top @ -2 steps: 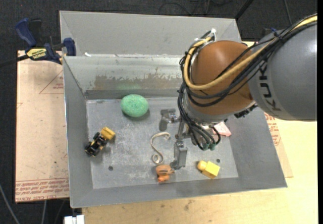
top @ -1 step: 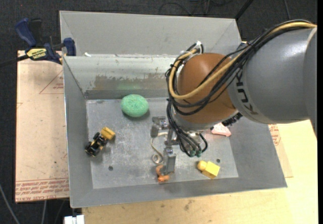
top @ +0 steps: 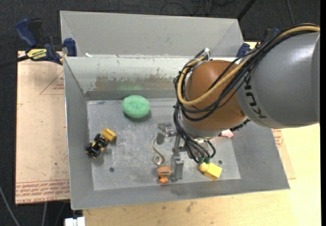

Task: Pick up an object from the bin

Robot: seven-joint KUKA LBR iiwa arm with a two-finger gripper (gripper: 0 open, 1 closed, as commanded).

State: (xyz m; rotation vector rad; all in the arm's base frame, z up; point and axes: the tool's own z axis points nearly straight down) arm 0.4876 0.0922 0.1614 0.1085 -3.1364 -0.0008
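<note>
Dark floor lies behind the grey metal bin point(top: 76, 118). The arm point(top: 285, 82) enters from the right and is the largest item in sight. Its rounded orange-brown cover point(top: 211, 95), wrapped in cables point(top: 204, 100), hangs over the bin's middle right.

Gripper point(top: 174, 161): low, near the front wall; I cannot tell whether it is released or clenched, and nothing visibly sits in it.

Contents by size:
- green rounded lump point(top: 136, 106), back left, well apart
- yellow-and-black toy vehicle point(top: 100, 142), far left
- yellow block point(top: 211, 170), near the gripper's right
- bent wire hook point(top: 158, 154), just beside it on the left
- small orange piece point(top: 163, 173), at the front, just beside the gripper's lower end
</note>
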